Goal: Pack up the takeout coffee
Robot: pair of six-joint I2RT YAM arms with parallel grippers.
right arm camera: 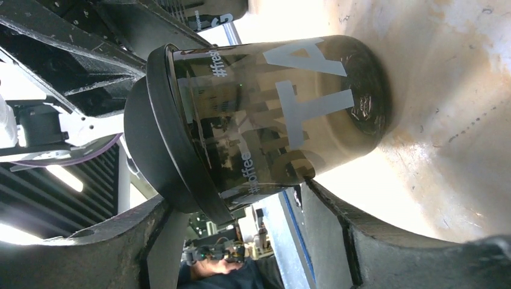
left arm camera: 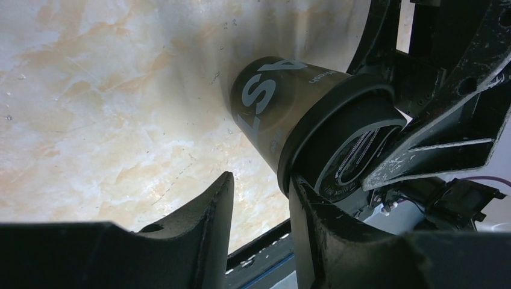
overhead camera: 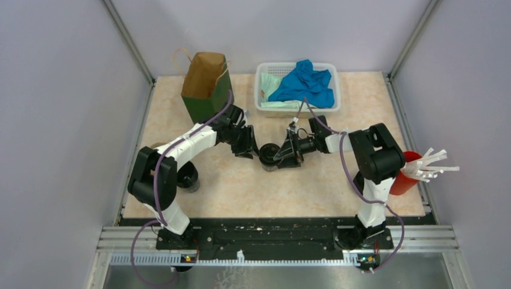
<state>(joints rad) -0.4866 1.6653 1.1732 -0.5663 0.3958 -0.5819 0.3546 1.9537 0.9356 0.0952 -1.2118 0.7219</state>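
Observation:
A black takeout coffee cup [overhead camera: 269,156] with a black lid stands upright on the table between both grippers. My left gripper [overhead camera: 248,146] is open; in the left wrist view its fingers [left arm camera: 211,223] have an empty gap, and the cup [left arm camera: 283,114] rests beside the right-hand finger, lid rim against it. My right gripper [overhead camera: 285,153] is open wide, turned sideways. In the right wrist view the cup [right arm camera: 265,114] sits just past the fingertips [right arm camera: 337,229], one finger by the lid and one along the table by the base. A second black cup [overhead camera: 188,178] stands beside my left arm.
A green and brown paper bag [overhead camera: 205,87] stands open at the back left. A white basket [overhead camera: 262,90] holding a blue cloth [overhead camera: 303,84] is at the back centre. A red cup with white sticks [overhead camera: 410,171] stands at the right edge.

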